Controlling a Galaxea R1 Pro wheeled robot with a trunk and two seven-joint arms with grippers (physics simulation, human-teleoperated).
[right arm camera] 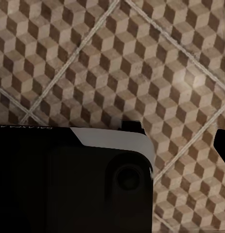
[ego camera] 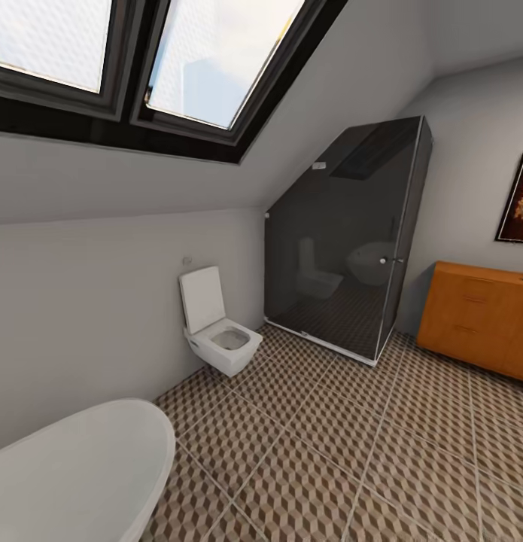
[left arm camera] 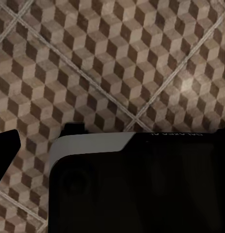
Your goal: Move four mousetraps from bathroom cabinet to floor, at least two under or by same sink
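- Ahead in the head view, the cabinet (ego camera: 483, 316) stands against the far right wall; open bathroom floor (ego camera: 351, 459) runs between bathtub rim (ego camera: 133, 459), toilet (ego camera: 220, 331) and shower enclosure (ego camera: 351, 241).
- Both wrist views: patterned tile below dark robot housing; either end effector's opening cannot be told.

This is a home bathroom tucked under a sloping attic ceiling. A wall-hung white toilet (ego camera: 216, 331) with its lid raised sits against the low grey wall, and the rounded rim of a white bathtub (ego camera: 80, 470) lies near it. In the corner stands a dark glass shower cabin (ego camera: 344, 241), its top cut to follow the slope. Black-framed skylights (ego camera: 141, 53) are set into the slanted ceiling. The floor (ego camera: 329, 467) is tiled in a brown, beige and white cube pattern with pale grout. A low orange-brown wooden cabinet (ego camera: 479, 316) stands by the far wall beneath a framed picture (ego camera: 518, 199).
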